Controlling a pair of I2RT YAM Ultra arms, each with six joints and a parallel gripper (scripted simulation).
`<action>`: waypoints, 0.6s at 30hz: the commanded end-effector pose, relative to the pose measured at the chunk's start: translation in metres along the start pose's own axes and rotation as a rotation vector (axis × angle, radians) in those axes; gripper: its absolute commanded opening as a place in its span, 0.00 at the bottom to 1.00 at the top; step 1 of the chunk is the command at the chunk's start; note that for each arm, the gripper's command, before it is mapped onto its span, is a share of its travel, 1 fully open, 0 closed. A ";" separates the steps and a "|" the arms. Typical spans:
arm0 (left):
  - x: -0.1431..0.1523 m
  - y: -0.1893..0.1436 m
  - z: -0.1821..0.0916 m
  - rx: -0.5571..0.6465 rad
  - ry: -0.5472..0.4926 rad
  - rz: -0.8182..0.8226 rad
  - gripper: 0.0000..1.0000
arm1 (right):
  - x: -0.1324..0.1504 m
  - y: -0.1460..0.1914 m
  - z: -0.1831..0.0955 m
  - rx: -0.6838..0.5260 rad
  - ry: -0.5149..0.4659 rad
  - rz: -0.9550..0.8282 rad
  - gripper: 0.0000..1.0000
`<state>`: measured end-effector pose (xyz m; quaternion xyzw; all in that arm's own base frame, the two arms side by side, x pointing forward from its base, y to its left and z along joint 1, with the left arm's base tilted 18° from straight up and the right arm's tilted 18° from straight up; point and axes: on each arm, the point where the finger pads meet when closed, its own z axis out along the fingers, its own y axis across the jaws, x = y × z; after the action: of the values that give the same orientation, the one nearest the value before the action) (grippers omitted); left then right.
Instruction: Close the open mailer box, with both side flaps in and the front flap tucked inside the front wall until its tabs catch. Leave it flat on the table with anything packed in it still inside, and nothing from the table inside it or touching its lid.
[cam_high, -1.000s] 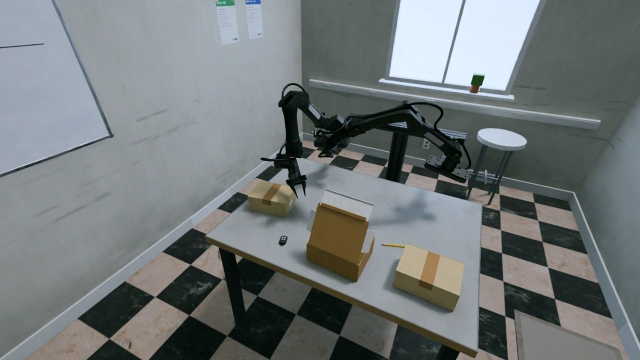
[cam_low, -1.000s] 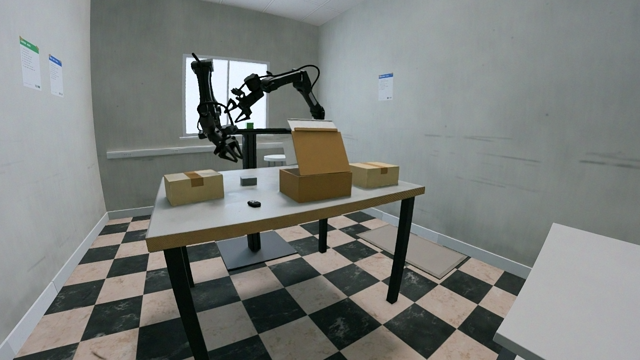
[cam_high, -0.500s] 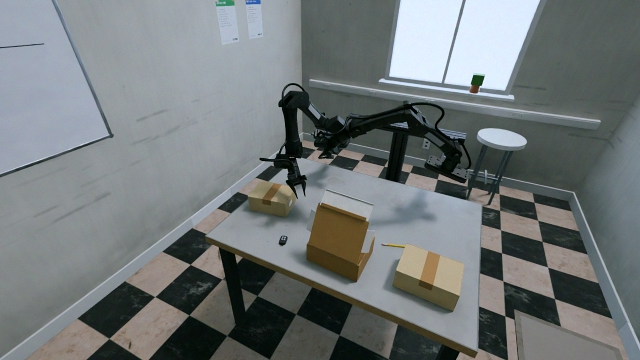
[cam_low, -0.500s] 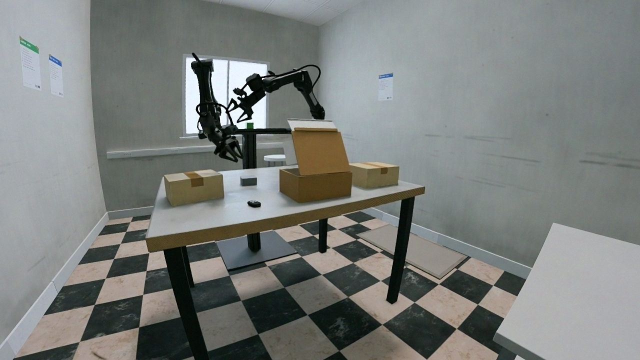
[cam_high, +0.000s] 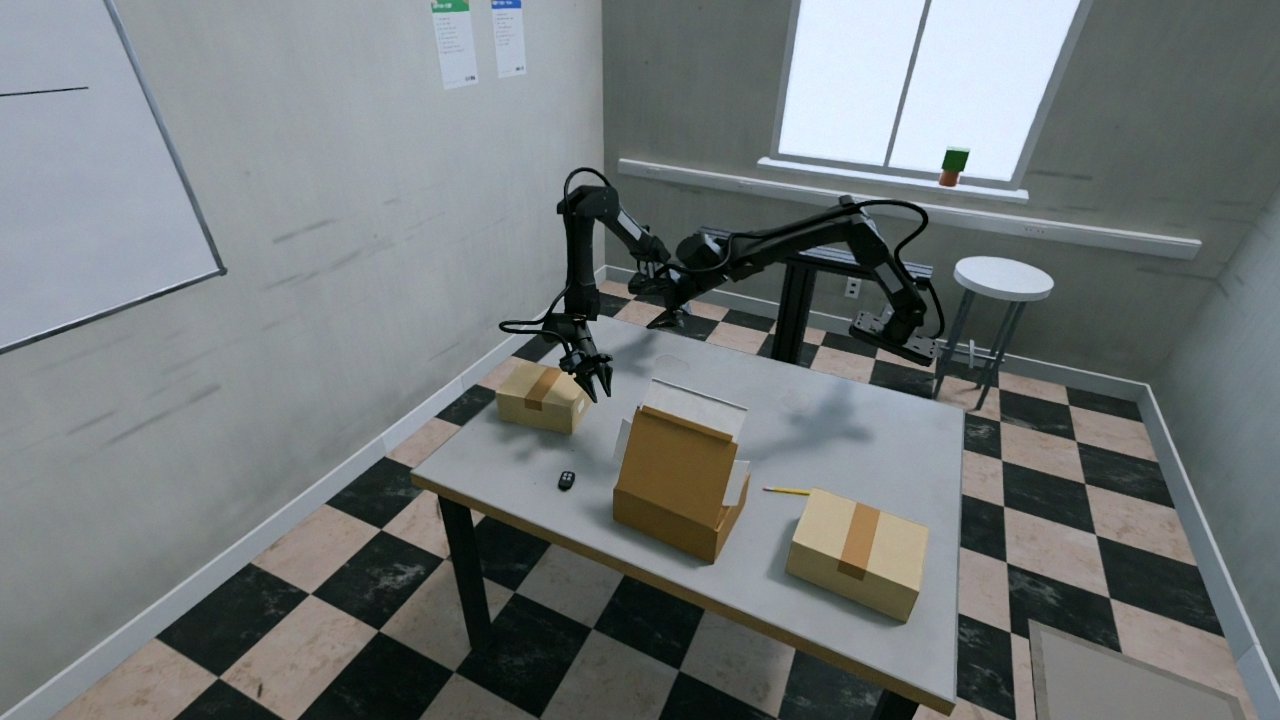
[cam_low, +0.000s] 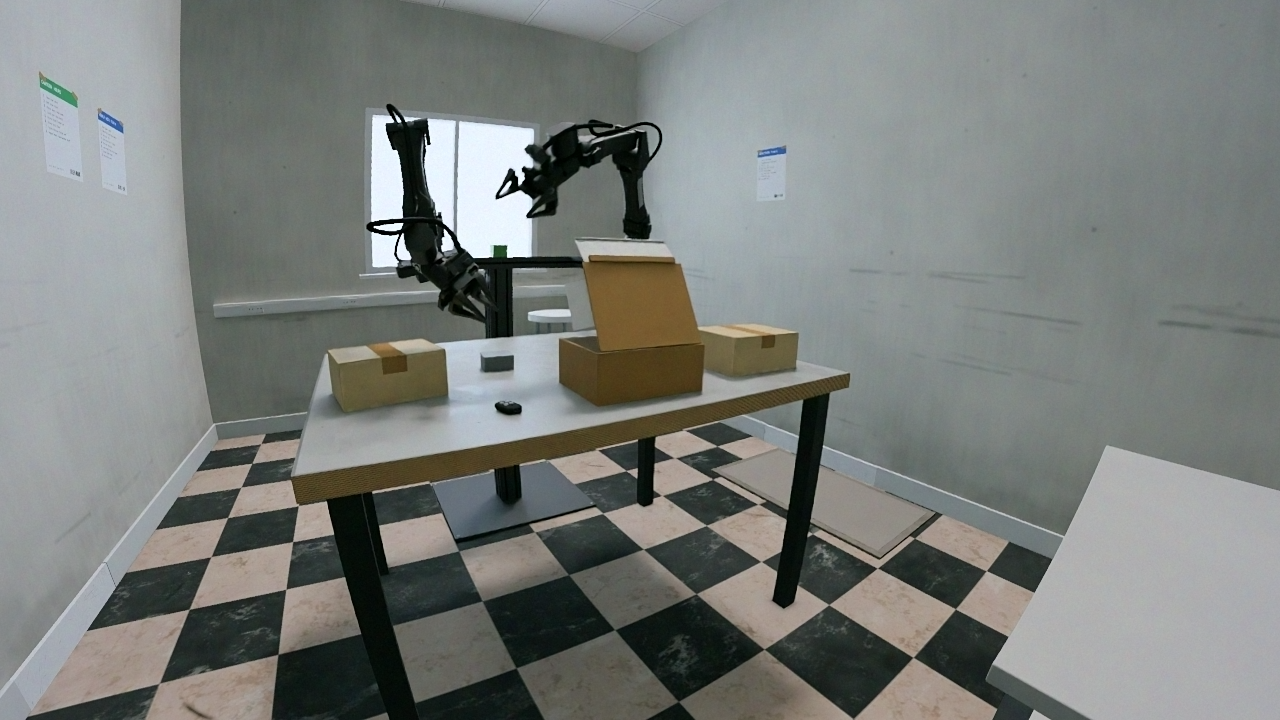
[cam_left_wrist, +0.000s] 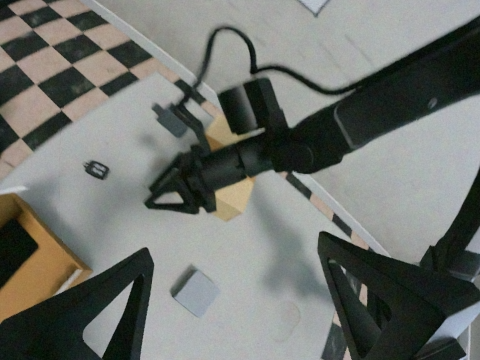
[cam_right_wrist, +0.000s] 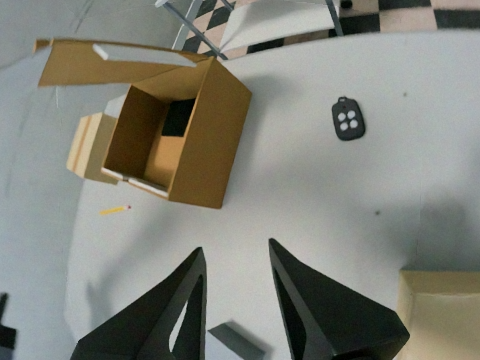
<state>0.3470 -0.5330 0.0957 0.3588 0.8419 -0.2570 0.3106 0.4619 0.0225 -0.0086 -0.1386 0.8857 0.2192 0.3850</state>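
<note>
The brown mailer box (cam_high: 671, 522) (cam_low: 631, 374) (cam_left_wrist: 45, 257) (cam_right_wrist: 210, 145) sits on the table with its lid (cam_high: 675, 461) (cam_low: 640, 304) (cam_right_wrist: 75, 65) raised. The white-lined front flap (cam_high: 693, 407) extends from the lid's top edge. Side flaps (cam_high: 737, 483) (cam_high: 621, 440) stick out beside the lid. A black item (cam_left_wrist: 15, 246) (cam_right_wrist: 178, 117) lies inside. My right gripper (cam_high: 600, 396) (cam_low: 487, 313) (cam_left_wrist: 149, 199) (cam_right_wrist: 236, 251) is partly open and empty above the table, away from the box. My left gripper (cam_high: 669, 317) (cam_low: 515, 205) (cam_left_wrist: 233, 250) is wide open and empty, high up.
Taped cartons stand on both sides of the box, one (cam_high: 537, 413) (cam_low: 389, 380) near my right gripper, another (cam_high: 859, 546) (cam_low: 747, 351) (cam_right_wrist: 92, 145) opposite. A key fob (cam_high: 566, 480) (cam_low: 508, 407) (cam_right_wrist: 348, 120), a grey block (cam_low: 496, 361) (cam_left_wrist: 196, 292) and a pencil (cam_high: 785, 490) (cam_right_wrist: 115, 210) lie on the table.
</note>
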 end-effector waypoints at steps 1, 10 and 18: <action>-0.041 0.005 -0.040 0.011 -0.116 0.018 1.00 | -0.001 0.013 0.012 -0.074 0.036 0.143 0.38; -0.087 0.084 -0.119 -0.116 -0.269 -0.026 1.00 | -0.026 0.023 0.024 -0.121 0.064 0.394 0.38; -0.101 0.126 -0.175 -0.177 -0.352 -0.049 1.00 | -0.042 0.031 0.030 -0.149 0.093 0.570 0.38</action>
<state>0.4397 -0.4025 0.2174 0.2613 0.8281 -0.2364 0.4360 0.4946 0.0499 0.0149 0.0401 0.8904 0.3365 0.3039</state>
